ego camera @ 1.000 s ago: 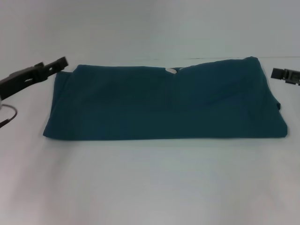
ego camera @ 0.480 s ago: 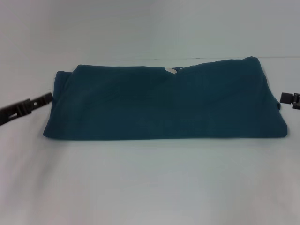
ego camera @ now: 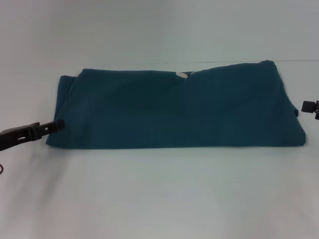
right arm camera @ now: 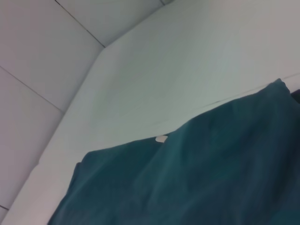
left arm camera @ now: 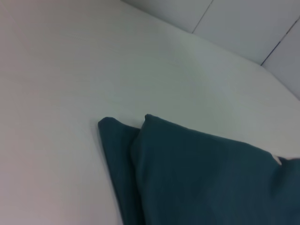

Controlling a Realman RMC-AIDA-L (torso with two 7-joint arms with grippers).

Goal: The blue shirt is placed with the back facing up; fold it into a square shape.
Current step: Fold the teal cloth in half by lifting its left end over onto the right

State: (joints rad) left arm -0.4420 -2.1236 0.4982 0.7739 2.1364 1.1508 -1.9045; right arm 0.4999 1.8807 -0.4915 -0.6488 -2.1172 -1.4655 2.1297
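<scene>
The blue shirt point(ego camera: 174, 109) lies folded into a wide, flat rectangle in the middle of the white table, plain side up. A small white tag point(ego camera: 182, 75) shows at its far edge. My left gripper point(ego camera: 58, 123) comes in low from the left, its tip at the shirt's near left corner. Only the tip of my right gripper point(ego camera: 308, 106) shows at the right border, just off the shirt's right edge. The left wrist view shows the layered far left corner of the shirt point(left arm camera: 201, 178). In the right wrist view the shirt point(right arm camera: 211, 178) and its tag point(right arm camera: 161, 138) fill the lower part.
The white table point(ego camera: 159, 199) stretches wide in front of the shirt and behind it. Its far edge meets pale wall panels point(right arm camera: 56, 51).
My left gripper has come from the shirt's far left corner down along its left edge to the near left corner. The right gripper has dropped lower and drawn back toward the right border.
</scene>
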